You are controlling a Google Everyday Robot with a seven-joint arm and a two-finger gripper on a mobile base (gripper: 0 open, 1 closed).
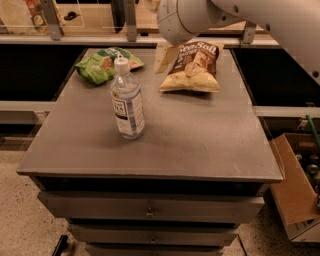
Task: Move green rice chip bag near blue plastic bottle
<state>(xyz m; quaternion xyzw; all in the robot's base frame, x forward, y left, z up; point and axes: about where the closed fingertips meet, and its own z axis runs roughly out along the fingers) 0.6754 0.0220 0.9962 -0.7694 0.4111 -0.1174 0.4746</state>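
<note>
Only a small pale part of the gripper (pixel 153 5) shows, near the top of the view, just below the round white joint of the arm (pixel 195 19); if it is open or closed I cannot tell. It hangs above the far edge of the table (pixel 200 140), between the two bags and higher than both, and it holds nothing that I can see. The arm goes from this joint up and to the right, out of the view at the upper right corner. Under the joint lies the brown-and-yellow Sea Salt chip bag (pixel 192 67), flat on the far right part of the table, with its printed side up. The green rice chip bag (pixel 102 64) lies in the far left corner of the table, a little crumpled, apart from the gripper and not touched by it. The blue plastic bottle (pixel 127 102) stands upright with its white cap on, nearer to the camera than the green bag and a bit to the right of it; its cap comes in front of the bag's near edge, but at the table surface the two are near and not touching. Below the grey table top are drawers (pixel 150 212). On the speckled floor (pixel 20 210) to the right of the table stands an open cardboard box (pixel 292 185)
</note>
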